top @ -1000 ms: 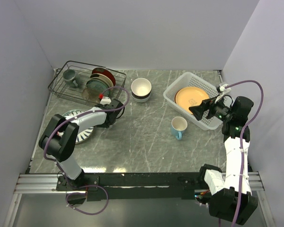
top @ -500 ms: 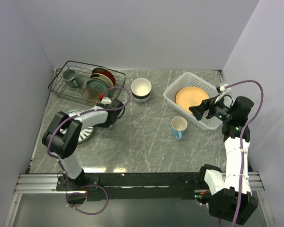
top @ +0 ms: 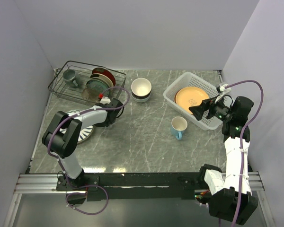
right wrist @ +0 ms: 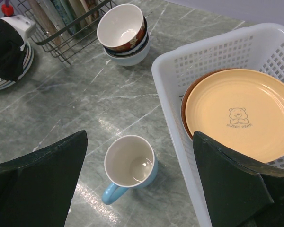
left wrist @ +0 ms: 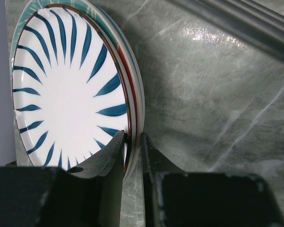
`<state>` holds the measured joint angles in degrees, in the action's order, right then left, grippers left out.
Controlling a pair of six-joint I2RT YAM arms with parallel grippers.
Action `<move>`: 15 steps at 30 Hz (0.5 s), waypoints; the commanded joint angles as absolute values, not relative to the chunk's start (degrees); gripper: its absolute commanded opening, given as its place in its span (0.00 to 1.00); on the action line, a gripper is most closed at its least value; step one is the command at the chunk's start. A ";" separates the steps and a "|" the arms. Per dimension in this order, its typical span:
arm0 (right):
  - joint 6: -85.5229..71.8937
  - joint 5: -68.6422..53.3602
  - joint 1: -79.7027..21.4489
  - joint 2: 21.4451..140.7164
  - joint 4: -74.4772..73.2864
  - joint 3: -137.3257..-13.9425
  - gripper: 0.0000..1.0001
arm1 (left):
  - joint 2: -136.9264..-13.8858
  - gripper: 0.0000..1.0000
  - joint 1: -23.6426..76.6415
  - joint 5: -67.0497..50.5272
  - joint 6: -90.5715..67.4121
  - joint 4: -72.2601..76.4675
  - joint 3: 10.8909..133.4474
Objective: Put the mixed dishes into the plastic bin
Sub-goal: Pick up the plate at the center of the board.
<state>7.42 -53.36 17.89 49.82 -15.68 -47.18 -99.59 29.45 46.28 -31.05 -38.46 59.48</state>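
Navy-striped white ceramic plate [left wrist: 66, 94], top of stack on grey marbled surface [left wrist: 217, 94]: rim pinched in narrow left pincer [left wrist: 132, 137]. Right pincer [right wrist: 138, 142] spread wide by white lattice plastic bin [right wrist: 213, 42]. Left arm [top: 92, 116] slightly shifted since earlier.

Black wire rack [top: 57, 85] far left on marble table [top: 146, 142]; grey-green mug [top: 69, 74], upright plates [top: 98, 83] inside.

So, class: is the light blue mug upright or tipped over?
Upright: the mug rests on its base, mouth facing up, its inside bottom visible.
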 commanded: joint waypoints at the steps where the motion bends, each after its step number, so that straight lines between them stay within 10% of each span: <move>1: 8.26 -53.17 18.37 49.13 -14.94 -48.25 1.00 | -96.25 0.10 29.44 43.69 -31.47 -36.74 59.68; 15: 8.35 -52.91 18.37 49.31 -14.94 -48.25 1.00 | -91.41 0.01 29.53 38.06 -31.03 -36.39 58.97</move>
<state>7.57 -53.19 17.89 49.82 -15.68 -47.18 -94.76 29.26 40.88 -30.68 -38.13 58.83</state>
